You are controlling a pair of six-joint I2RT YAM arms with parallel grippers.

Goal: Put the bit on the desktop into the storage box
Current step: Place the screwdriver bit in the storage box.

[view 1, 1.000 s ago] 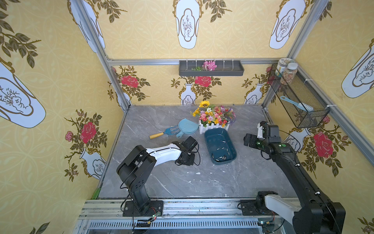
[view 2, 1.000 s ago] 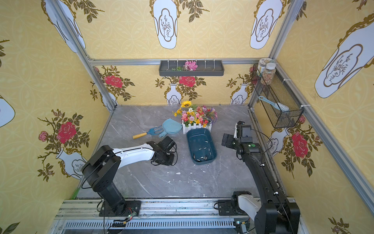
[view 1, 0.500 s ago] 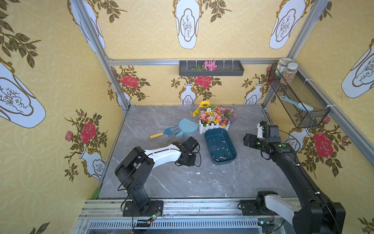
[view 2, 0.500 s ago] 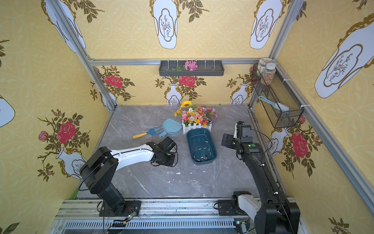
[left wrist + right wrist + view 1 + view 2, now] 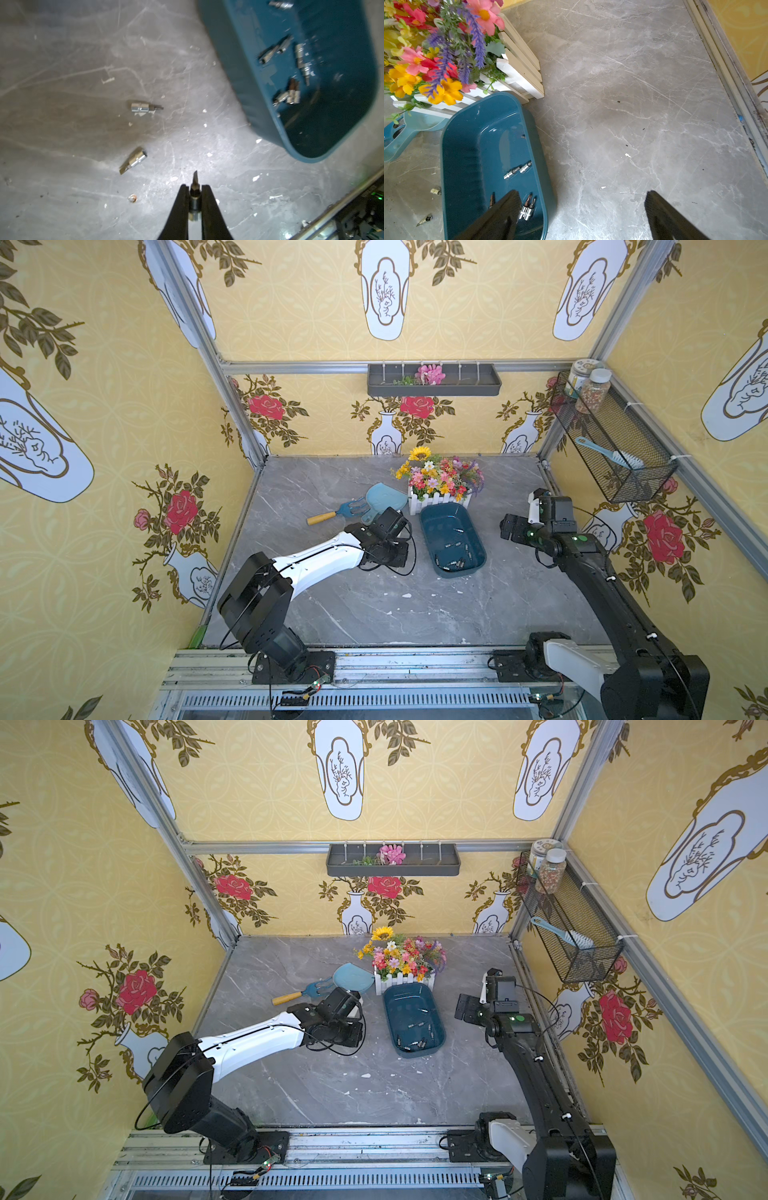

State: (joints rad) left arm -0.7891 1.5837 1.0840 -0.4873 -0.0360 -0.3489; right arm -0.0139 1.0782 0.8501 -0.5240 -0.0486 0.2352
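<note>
Left gripper [image 5: 195, 188] is clamping a slotted bit [image 5: 195, 178] at lower centre, blade pointing up-frame along the jaws. The storage box [image 5: 239, 68] is sitting upper right of it. Right gripper [image 5: 583, 193] is hanging wide open, empty.

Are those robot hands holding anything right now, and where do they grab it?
The left hand pinches a screwdriver bit by its thick base, with the flat tip poking out in front. The right hand is open and empty.

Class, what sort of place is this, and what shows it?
Probably a staged robot test booth: wallpapered panels on an aluminium frame, two robot arms mounted on a front rail, and a flower planter as decor on the desktop.
</note>
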